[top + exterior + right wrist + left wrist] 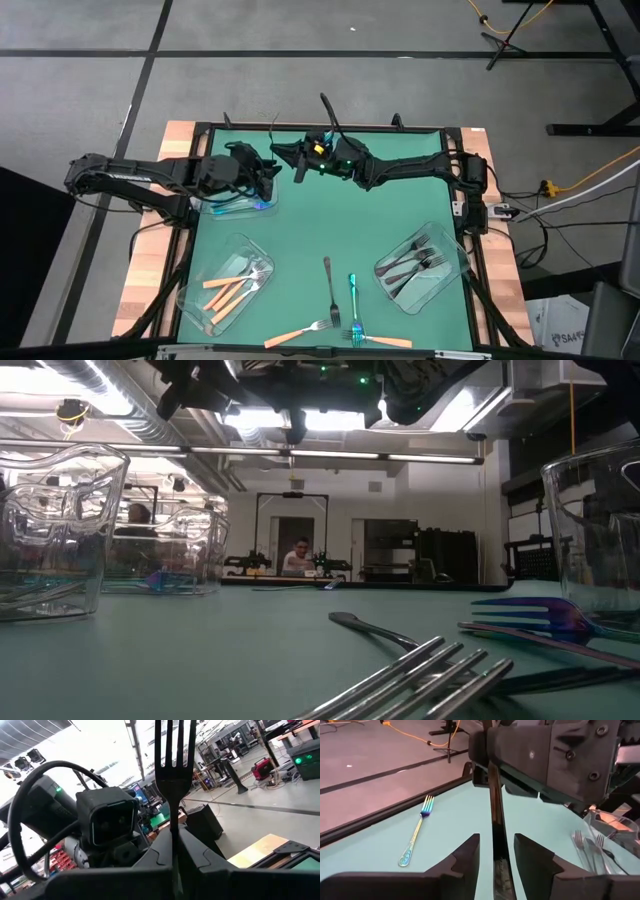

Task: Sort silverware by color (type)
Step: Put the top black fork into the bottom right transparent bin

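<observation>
Fingers (462, 862) of the left claw (496, 855) fill the front of its wrist view, standing apart with the slim handle of a dark fork (495, 810) running between them, a gap showing on either side. Beyond the claw a blue fork (417, 837) with a shiny teal-to-gold handle lies on the green table (450, 820), and off to the side a clear tray (615, 827) holds dark forks. In the right wrist view the right claw (172, 837) is closed tight on that same dark fork, whose four tines rise straight out of the fingertips, facing the left arm's camera. From above, the two claws meet nose to nose at the far middle of the table, the left one over a second clear tray (225, 208). Well away from them, at the near edge, a tray of orange forks (235, 285) and four loose forks (330, 285) lie. At table level, silver tines (420, 670) lie closest, both arms overhead.
</observation>
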You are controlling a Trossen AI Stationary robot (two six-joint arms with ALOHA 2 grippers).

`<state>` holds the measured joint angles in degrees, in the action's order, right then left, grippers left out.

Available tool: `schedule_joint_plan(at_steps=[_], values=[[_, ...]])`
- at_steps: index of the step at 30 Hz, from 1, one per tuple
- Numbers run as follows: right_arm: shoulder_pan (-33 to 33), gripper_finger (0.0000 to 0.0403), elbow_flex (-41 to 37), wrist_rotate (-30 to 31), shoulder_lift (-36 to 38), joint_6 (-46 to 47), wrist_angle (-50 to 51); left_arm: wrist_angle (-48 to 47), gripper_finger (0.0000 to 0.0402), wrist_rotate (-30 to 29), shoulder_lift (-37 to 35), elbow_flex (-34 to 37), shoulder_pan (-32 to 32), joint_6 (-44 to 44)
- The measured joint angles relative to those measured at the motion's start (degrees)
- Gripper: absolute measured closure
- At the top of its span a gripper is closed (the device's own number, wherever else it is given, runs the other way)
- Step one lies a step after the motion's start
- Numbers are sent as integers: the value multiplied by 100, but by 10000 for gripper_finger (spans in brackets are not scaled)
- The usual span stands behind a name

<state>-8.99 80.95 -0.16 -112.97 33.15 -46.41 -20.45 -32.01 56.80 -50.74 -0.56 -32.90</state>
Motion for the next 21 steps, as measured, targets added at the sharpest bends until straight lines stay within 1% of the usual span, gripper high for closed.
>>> schedule_joint_plan(at_steps=[10, 17, 21], values=[[-3, 403, 0, 672, 0, -63, 41, -255, 331, -70, 0, 0, 0, -148], [-3, 403, 0, 761, 0, -63, 45, -321, 358, -212, 0, 0, 0, -147], [-3, 403, 0, 759, 0, -63, 43, -319, 385, -211, 0, 0, 0, -148]])
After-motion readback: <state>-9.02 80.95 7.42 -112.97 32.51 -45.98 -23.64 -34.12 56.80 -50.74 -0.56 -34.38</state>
